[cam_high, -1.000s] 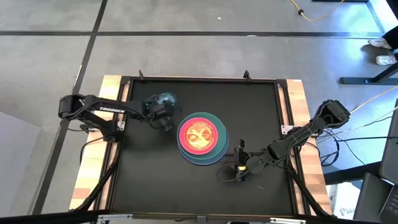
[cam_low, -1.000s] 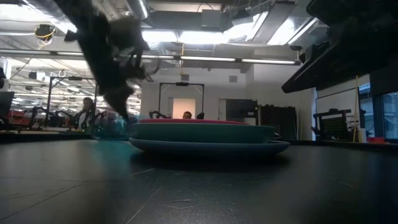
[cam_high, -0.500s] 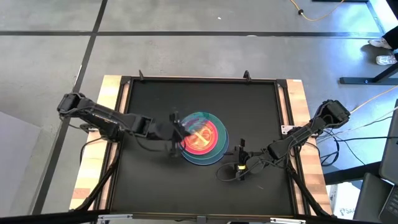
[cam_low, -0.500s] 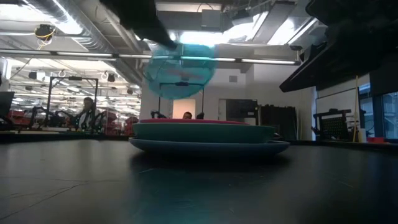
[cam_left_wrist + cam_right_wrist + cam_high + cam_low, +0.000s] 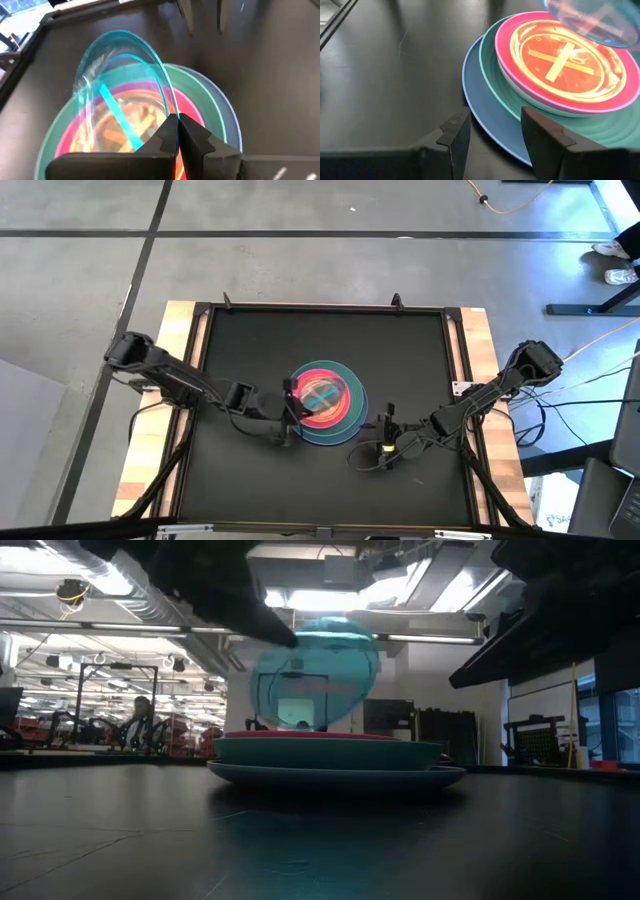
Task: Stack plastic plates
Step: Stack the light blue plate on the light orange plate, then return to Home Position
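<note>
A stack [image 5: 325, 420] sits mid-table: a large light blue plate [image 5: 485, 125], a teal plate [image 5: 492, 75], a pink plate [image 5: 506, 55] and an orange translucent dish [image 5: 565, 60] on top. My left gripper [image 5: 290, 408] is shut on a translucent blue dish [image 5: 122, 85], which hangs steeply tilted over the stack [image 5: 335, 755]; the dish also shows in the low view [image 5: 315, 675]. My right gripper [image 5: 495, 135] is open and empty, low by the stack's near right side [image 5: 387, 420]. My left gripper pinches the blue dish's rim [image 5: 167, 107] between its two fingers, on the side of the dish toward the table's left. The fingers come slanting down from the table's left. The dish is steeply tilted, its lower rim [image 5: 315, 728] just over the orange dish; I cannot tell whether it touches.
A raised black frame [image 5: 320, 308] borders the dark table top. Bare table lies left of and behind the stack. The room beyond the table shows in the low view, with people far off [image 5: 140, 720].
My left gripper has lifted the blue dish off the table at the far left of the stack. It has carried the dish toward the table's right and near edges, over the stack. The dish was already tilted and is still steeply tilted.
</note>
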